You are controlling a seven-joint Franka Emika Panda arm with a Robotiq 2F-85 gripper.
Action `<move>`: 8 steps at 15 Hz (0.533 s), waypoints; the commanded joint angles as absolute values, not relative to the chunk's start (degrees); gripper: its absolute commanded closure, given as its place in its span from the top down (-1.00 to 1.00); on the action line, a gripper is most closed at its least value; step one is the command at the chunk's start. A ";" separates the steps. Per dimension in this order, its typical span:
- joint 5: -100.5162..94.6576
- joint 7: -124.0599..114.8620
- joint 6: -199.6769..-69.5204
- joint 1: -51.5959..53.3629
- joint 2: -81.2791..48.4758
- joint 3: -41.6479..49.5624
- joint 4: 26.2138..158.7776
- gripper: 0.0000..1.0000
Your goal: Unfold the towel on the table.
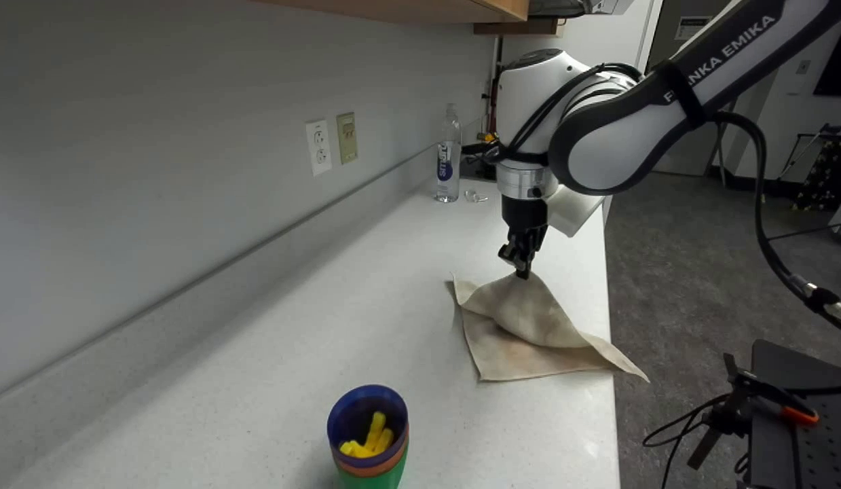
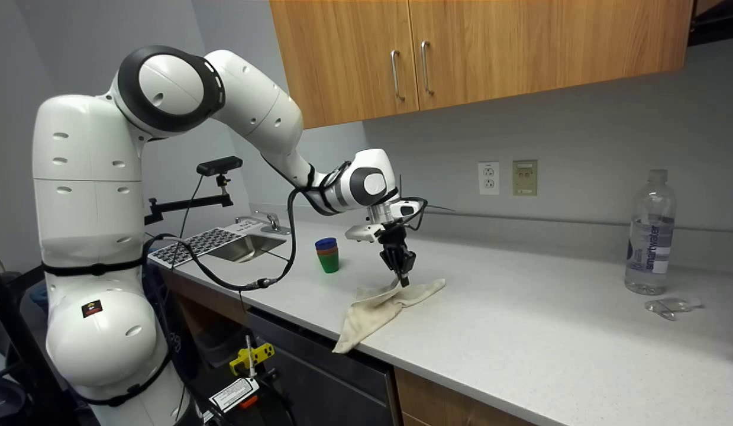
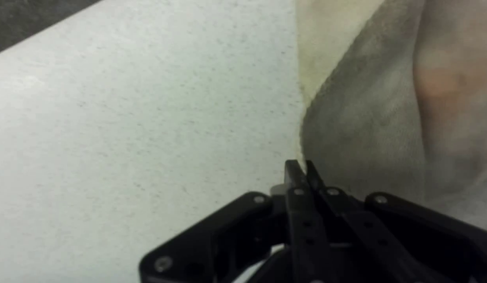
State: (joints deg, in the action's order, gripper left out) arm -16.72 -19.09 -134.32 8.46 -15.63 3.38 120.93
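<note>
Holding a towel [image 1: 529, 318] by its raised edge, pincer [image 3: 300, 166] clamped there, corner overhanging counter [image 1: 352, 319]

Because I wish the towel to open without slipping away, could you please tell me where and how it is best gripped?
Likely the towel by its raised edge, from above, as the claw holds it: this edge stands in a peak off the counter, thin enough for the jaws to close from both faces. The part lying flat probably offers less to pinch.
</note>
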 commanded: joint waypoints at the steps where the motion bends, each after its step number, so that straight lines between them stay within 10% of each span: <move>1: -23.52 -24.15 -131.00 8.29 -13.07 5.64 122.87 -0.99; 8: -36.62 -34.07 -127.26 7.14 -13.70 9.65 122.45 -0.99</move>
State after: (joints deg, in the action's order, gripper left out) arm -30.91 -29.35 -129.13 7.71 -14.49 8.59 122.05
